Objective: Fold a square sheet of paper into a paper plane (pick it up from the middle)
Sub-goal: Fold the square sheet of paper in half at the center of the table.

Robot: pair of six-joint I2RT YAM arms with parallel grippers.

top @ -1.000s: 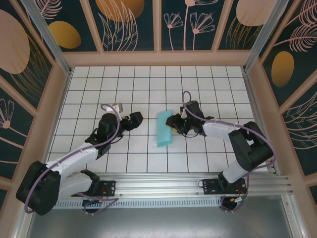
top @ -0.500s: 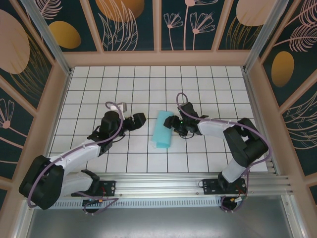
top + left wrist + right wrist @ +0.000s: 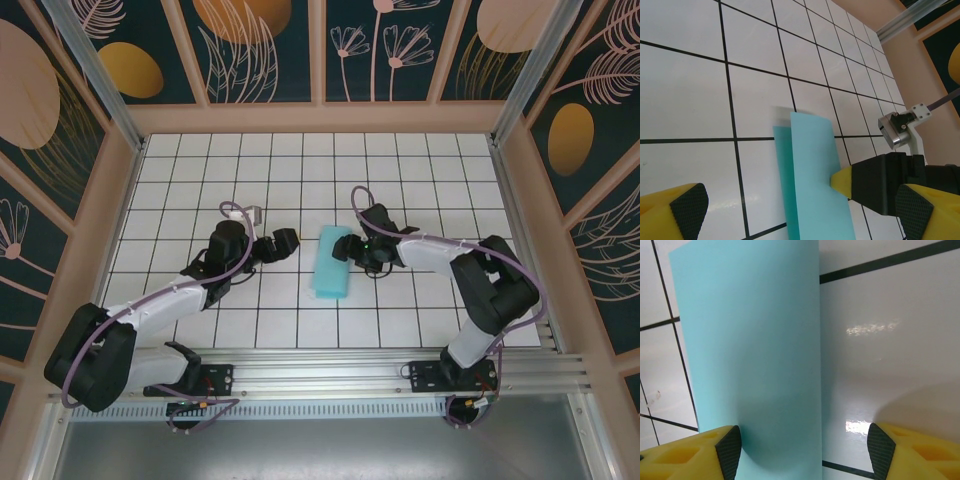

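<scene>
The square sheet of paper (image 3: 331, 262) lies folded into a long turquoise strip on the white tiles, mid-table. In the left wrist view the paper (image 3: 812, 170) shows an under layer peeking out along its left side. My left gripper (image 3: 285, 243) sits just left of the strip, open and empty, its fingertips (image 3: 687, 207) wide apart. My right gripper (image 3: 348, 247) is at the strip's right edge, open. Its pads (image 3: 730, 450) straddle that edge of the paper (image 3: 750, 340), one over the paper and one over bare tile. Its yellow tip (image 3: 842, 181) touches the strip's side.
The white tiled table (image 3: 420, 170) is walled on three sides by patterned panels in wooden frames. An aluminium rail (image 3: 400, 365) with both arm bases runs along the near edge. Open tiles lie behind and to both sides of the strip.
My right gripper has opened but the upper layer of the paper is still raised. My left gripper has moved right, closer to the strip.
</scene>
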